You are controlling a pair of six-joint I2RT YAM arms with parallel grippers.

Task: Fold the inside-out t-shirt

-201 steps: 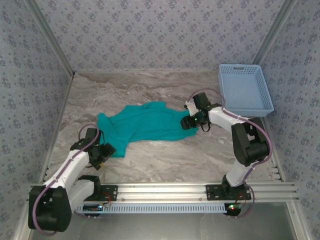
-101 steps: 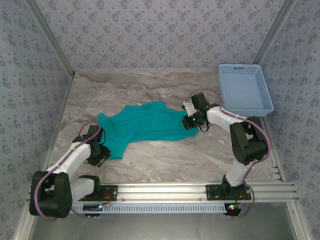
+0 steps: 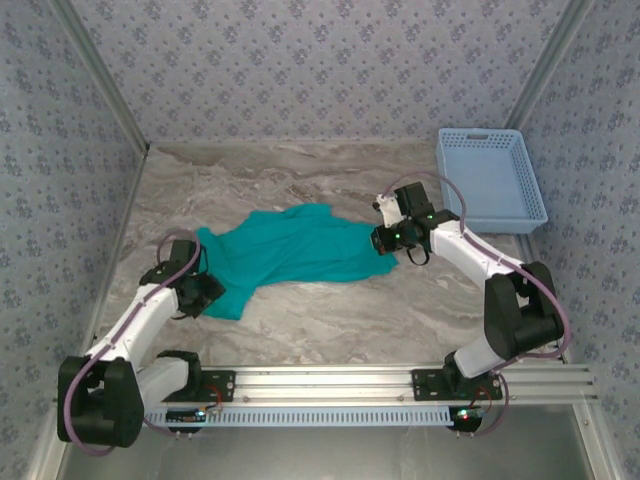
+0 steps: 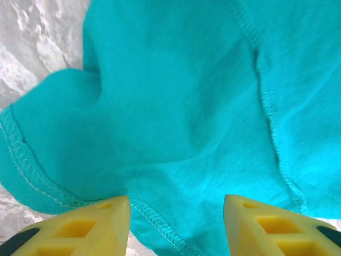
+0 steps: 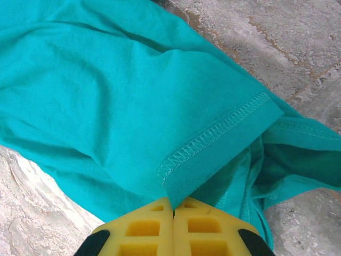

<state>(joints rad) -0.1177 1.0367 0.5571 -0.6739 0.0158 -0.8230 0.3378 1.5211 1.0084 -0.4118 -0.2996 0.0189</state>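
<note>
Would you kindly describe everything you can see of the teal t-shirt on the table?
The t-shirt is plain teal-green soft knit, lying crumpled and spread across the marbled table, its overlocked seams showing outward. Stitched hems run along its edges. The right gripper is shut at a sleeve hem, seemingly pinching it; the left gripper stands open over the near-left hem.

A plain teal-green soft fabric t-shirt [image 4: 186, 106] lies rumpled across a grey-white marbled worktop [image 4: 37, 37], which shows bare at the upper left and again at the lower left corner. A raised overlock seam runs down the cloth on the right, and a stitched hem curves along the lower left edge. At the bottom the left hand [image 4: 176, 205] has its two yellow plastic fingers [image 4: 96, 224] set well apart, with the hem passing between their tips.
</note>
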